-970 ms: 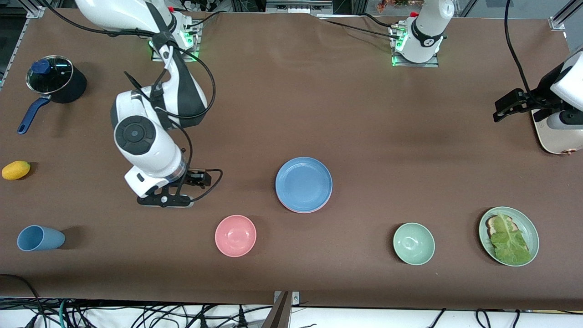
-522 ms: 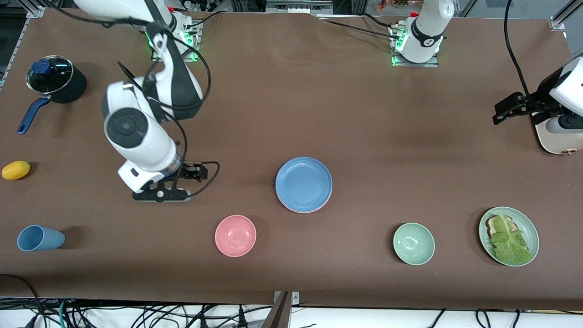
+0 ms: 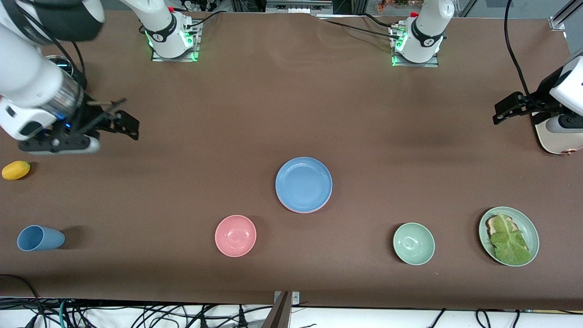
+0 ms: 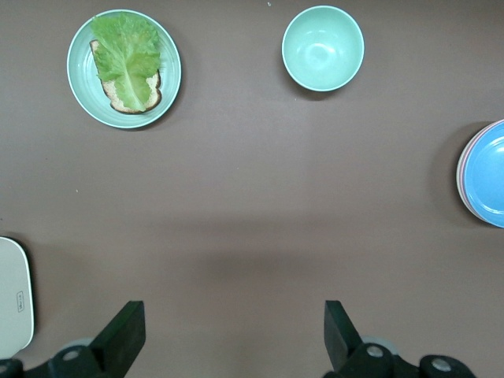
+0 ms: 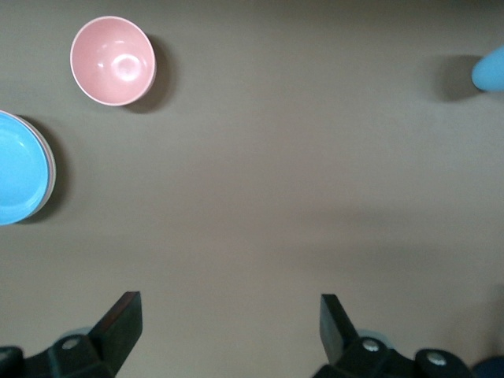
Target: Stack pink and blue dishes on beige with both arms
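Blue plate (image 3: 304,183) tops the stack mid-table, a pink rim (image 3: 304,211) peeking beneath; we see the pink bowl (image 3: 235,235) and green bowl (image 3: 413,243) nearer the camera. Both wrist views show wide-open, empty jaws: right gripper (image 5: 228,331) near the mango (image 3: 16,170), left gripper (image 4: 234,335) by the toaster (image 4: 14,294).

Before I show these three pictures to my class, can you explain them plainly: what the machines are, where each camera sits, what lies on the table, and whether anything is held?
Two white robot arms work at a brown table. One picture looks down from high across the table; the other two come from cameras on each wrist. The blue plate tops a stack mid-table, with a pink plate edge showing beneath. A pink bowl, green bowl and blue cup lie nearer the camera. The right gripper and left gripper are both open, holding nothing, over bare table at opposite ends.
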`<state>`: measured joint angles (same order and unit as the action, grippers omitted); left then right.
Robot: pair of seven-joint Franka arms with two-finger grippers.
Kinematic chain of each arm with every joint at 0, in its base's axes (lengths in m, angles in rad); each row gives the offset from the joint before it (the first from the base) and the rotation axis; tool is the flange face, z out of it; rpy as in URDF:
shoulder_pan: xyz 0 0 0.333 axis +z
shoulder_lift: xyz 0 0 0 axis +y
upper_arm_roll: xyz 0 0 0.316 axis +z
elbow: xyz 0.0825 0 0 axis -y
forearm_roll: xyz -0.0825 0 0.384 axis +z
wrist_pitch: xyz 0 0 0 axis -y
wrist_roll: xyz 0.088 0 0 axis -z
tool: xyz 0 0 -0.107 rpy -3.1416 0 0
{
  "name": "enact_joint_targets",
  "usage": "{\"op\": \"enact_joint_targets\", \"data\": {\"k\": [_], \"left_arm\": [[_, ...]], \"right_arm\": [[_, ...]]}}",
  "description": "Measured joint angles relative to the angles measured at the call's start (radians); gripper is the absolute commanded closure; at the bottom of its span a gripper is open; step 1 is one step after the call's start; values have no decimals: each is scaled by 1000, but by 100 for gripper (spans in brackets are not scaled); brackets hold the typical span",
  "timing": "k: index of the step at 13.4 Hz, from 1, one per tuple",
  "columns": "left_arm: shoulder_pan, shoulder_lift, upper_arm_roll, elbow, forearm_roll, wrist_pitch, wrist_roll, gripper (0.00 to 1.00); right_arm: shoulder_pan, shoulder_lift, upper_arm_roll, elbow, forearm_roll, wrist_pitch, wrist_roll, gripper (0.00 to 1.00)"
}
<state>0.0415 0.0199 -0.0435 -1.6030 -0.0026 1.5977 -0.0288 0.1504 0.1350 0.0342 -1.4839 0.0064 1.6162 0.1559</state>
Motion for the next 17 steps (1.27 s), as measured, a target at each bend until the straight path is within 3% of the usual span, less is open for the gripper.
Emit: {"op": "enact_joint_targets", "data": {"k": [5, 11, 17], "left_arm": [[0, 0, 0, 0, 0, 0, 1, 0], [0, 0, 0, 0, 0, 0, 1, 0], [0, 0, 0, 0, 0, 0, 1, 0]], "right_arm": [[-41, -111, 32, -125, -4, -2, -2, 0], [-43, -114, 33, -132, -38, -48, -2, 0], [-53, -129, 15, -56, -48, -120, -16, 0]]}}
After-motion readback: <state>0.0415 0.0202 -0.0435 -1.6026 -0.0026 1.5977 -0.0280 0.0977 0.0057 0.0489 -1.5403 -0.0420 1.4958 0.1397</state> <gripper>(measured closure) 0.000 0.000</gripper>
